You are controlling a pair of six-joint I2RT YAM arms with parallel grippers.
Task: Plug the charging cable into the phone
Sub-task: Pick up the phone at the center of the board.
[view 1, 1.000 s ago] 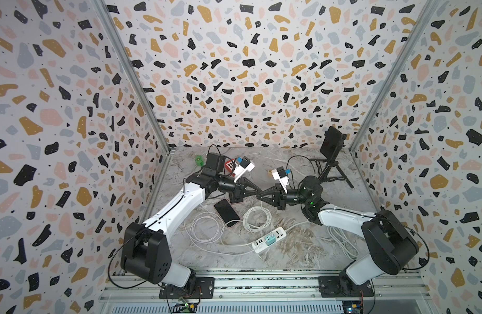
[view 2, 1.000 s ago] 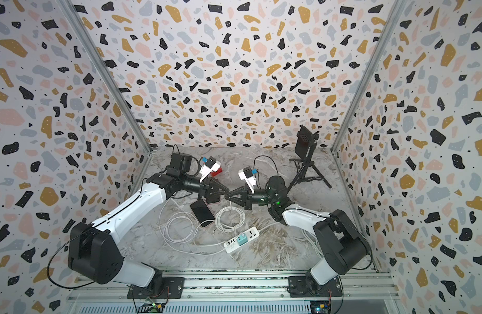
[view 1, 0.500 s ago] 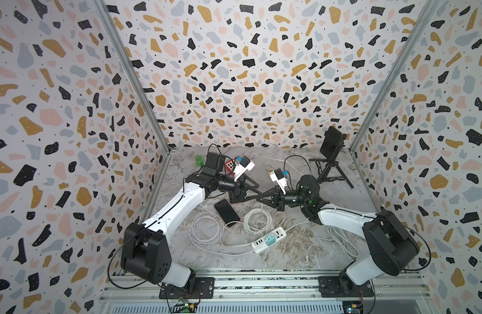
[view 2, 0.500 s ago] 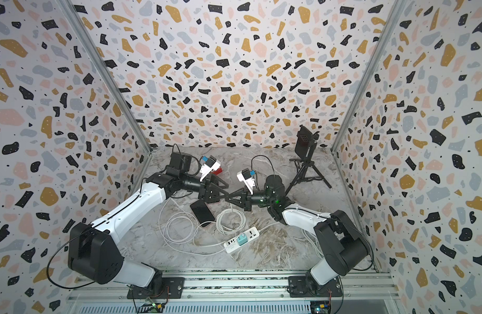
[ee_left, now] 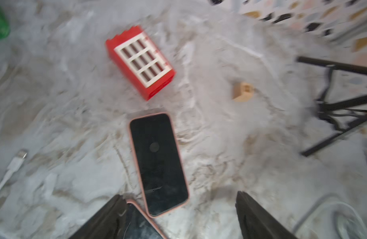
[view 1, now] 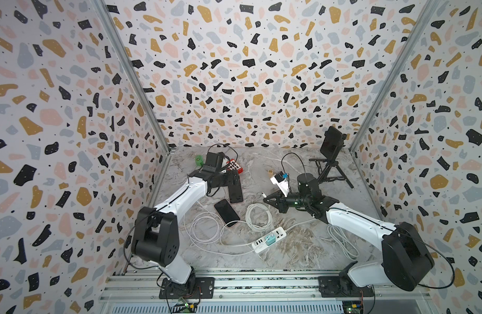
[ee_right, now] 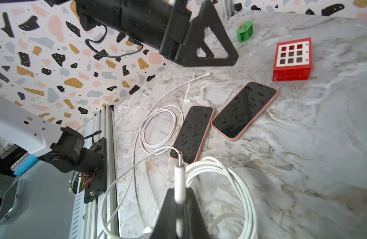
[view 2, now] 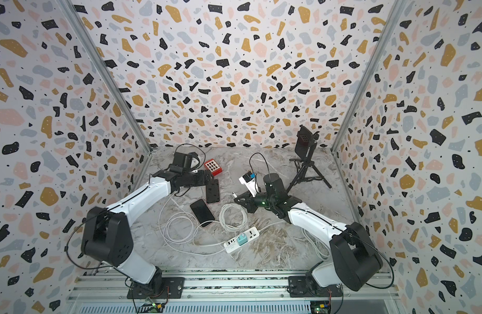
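Two black phones in pink cases lie side by side on the marble table. The farther phone (view 1: 235,191) (view 2: 212,191) (ee_left: 157,163) (ee_right: 243,110) lies just below my left gripper (view 1: 235,179) (ee_left: 178,194), which is open with nothing between its fingers (ee_left: 255,217). A white cable runs across the near end of the nearer phone (view 1: 226,212) (ee_right: 191,133). My right gripper (view 1: 265,199) (ee_right: 179,189) is shut on the white plug of the charging cable (ee_right: 179,178), held above the table right of both phones, tip pointing at them.
A red block with a white grid (view 1: 235,167) and a green piece (view 1: 199,160) sit behind the phones. A coiled white cable (view 1: 258,217), a power strip (view 1: 269,239), loose cable loops (view 1: 204,228), a small wooden block (view 1: 270,171) and a black tripod (view 1: 329,168) share the table.
My left gripper has opened and drawn back to the left, away from the right gripper's tip. The right gripper has stayed nearly still, shut on the plug.
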